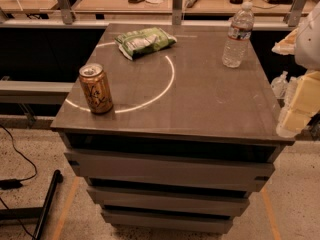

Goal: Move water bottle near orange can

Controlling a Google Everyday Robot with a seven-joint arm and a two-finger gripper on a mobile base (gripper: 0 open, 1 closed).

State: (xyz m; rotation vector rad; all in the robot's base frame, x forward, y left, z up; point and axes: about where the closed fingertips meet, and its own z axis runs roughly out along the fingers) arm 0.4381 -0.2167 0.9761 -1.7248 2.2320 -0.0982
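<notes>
The water bottle (238, 34) stands upright at the far right of the dark tabletop (200, 99). It is clear and ribbed, with a white cap and a white-and-red label. The orange can (95, 88) stands upright near the front left corner, with dark scribbly marks and a silver top. The two are far apart, across the table's diagonal. My gripper (298, 106) shows as pale yellowish parts at the right edge of the view. It is beside the table's right side, off the top, well in front of the bottle and holding nothing.
A green-and-white crinkled snack bag (144, 41) lies at the far left-middle of the table. A white arc is marked on the tabletop. A railing and cluttered desks stand behind. A cable and a black pole (46, 204) lie on the floor at left.
</notes>
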